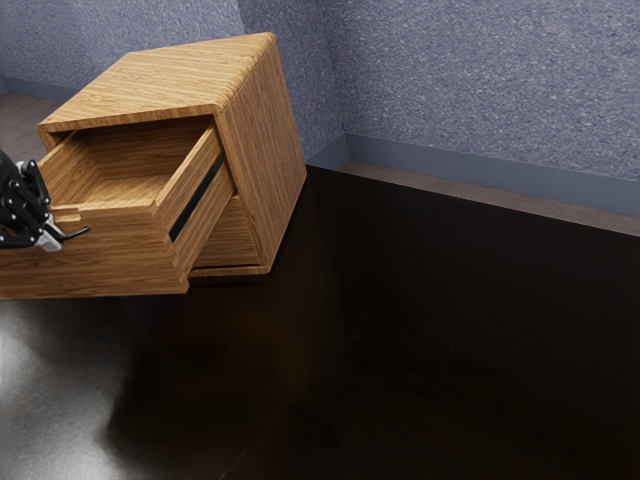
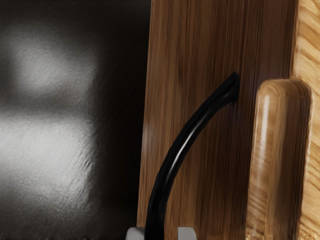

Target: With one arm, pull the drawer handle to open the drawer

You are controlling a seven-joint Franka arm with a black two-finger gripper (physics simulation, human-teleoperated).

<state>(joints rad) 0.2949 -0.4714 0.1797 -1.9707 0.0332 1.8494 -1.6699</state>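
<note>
Dark, glossy tabletop (image 1: 450, 350) covers most of the exterior view. It is near-black w/ faint reflections. A soft pale glare patch (image 1: 40, 400) lies on it at the exterior view's lower left. Past the tabletop's far edge runs a narrow brown floor strip (image 1: 560, 208), then a grey-blue baseboard (image 1: 500, 175), then rough, speckled blue-grey walls (image 1: 480, 70), which meet in a corner near top centre. More brown floor shows at the exterior view's upper left, below the wall. Wrist view: same dark tabletop, w/ a blurred grey-white sheen (image 2: 50, 150) across it & a smaller, fainter bright spot (image 2: 45, 65) apart from that.
</note>
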